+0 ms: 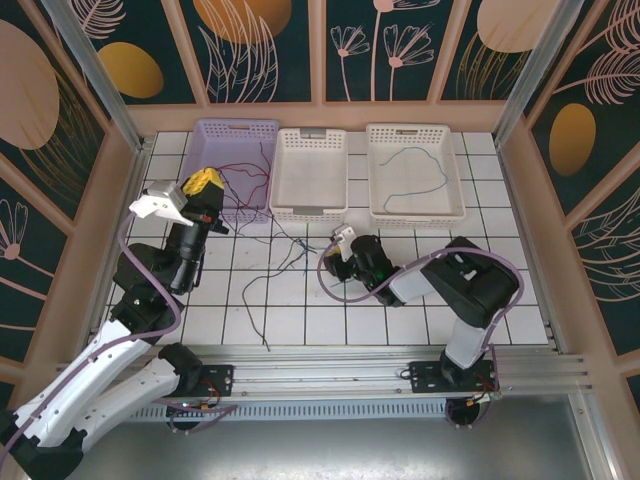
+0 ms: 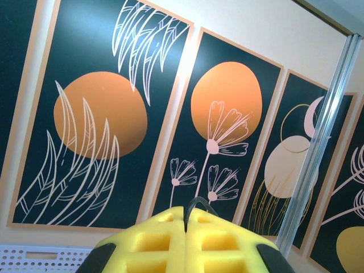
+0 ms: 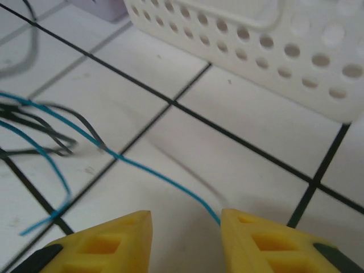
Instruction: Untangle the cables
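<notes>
Left pincer (image 2: 186, 220): clenched, held high, with a dark cable (image 2: 197, 201) loop pinched at its tips, probably to lift it off the tangle. Right pincer (image 3: 186, 222): released, low over the tabletop (image 3: 244, 153), jaws straddling the blue-teal cable (image 3: 153, 173) end, positioned to grip.

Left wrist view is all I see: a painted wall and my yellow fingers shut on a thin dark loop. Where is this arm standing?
Observer: Seen from above, the left fingers hang over the near left corner of the lilac basket.
Operator: What is inside that basket?
Observer: A red cable lies partly in it.
Operator: And the other arm?
Observer: The right fingers are open, low over the tiles, and a blue cable runs into the gap between them.
</notes>
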Robot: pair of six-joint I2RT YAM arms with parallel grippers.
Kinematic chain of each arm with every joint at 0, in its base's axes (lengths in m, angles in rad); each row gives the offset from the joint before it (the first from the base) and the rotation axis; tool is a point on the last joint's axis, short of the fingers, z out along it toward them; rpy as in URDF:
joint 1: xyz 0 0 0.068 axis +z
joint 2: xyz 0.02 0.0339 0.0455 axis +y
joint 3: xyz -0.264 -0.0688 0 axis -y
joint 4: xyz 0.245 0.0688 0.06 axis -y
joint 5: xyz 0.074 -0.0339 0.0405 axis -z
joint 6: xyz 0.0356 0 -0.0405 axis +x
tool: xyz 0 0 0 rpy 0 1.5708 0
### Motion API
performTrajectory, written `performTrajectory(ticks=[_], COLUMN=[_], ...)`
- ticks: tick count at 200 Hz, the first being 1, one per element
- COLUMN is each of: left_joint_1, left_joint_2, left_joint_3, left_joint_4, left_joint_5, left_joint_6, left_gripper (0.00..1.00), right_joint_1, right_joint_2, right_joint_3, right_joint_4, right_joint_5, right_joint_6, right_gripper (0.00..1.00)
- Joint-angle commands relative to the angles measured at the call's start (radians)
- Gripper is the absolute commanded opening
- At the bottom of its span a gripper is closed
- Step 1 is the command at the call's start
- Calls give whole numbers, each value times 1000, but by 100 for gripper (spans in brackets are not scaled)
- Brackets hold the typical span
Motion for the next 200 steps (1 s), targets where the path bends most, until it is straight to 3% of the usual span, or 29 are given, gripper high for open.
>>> performTrajectory(ticks=[1, 55, 106, 200], left_joint_1=[3, 3, 3, 2], left_joint_2=[-6, -12, -11, -26], left_joint_3=[16, 17, 16, 41], left_joint_4=[26, 25, 25, 14], left_joint_5=[25, 13, 15, 56], left_joint_6=[-7, 1, 0, -69], left_gripper=[0, 0, 0, 0], right_joint_1=[17, 42, 47, 68], right_joint_2=[-59, -96, 10, -31], right_joint_3=[10, -18, 8, -41], right_joint_4=[43, 74, 117, 188], right_joint_5=[-81, -232, -296, -28], right_joint_6=[14, 98, 144, 35], right_gripper=[39, 39, 39, 40])
